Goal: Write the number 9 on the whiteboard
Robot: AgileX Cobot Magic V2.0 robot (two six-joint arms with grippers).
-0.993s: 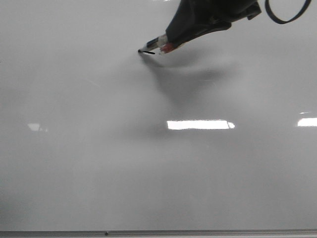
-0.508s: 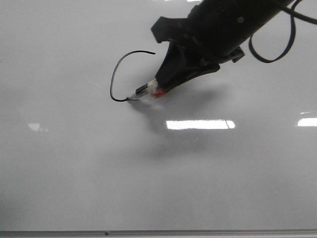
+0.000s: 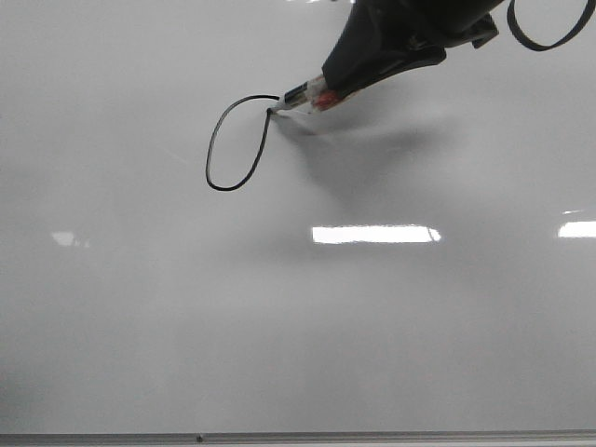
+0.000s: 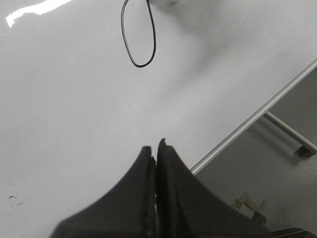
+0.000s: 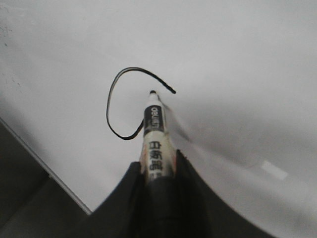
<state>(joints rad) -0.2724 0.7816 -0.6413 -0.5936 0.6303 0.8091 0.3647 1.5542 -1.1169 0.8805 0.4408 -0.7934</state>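
Note:
The whiteboard (image 3: 298,326) fills the front view, glossy pale grey. On it is a thin black oval loop (image 3: 209,158), the upper part of the number 9, nearly closed at its top right. My right gripper (image 3: 328,90) is shut on a white marker (image 3: 303,96) whose tip touches the board at the loop's top right end. In the right wrist view the marker (image 5: 154,134) points at the loop (image 5: 108,106). My left gripper (image 4: 155,151) is shut and empty, held above the board near its edge, with the loop (image 4: 153,39) far ahead of it.
A thin metal edge strip (image 3: 298,436) runs along the board's near side and shows in the left wrist view (image 4: 257,115). Beyond it are the floor and a stand leg with a caster (image 4: 304,150). Bright light reflections (image 3: 375,234) lie on the board.
The marker tip swept down and left from the start point, round the bottom, then back up to the top right. The black line grew from a short stroke into a nearly closed loop.

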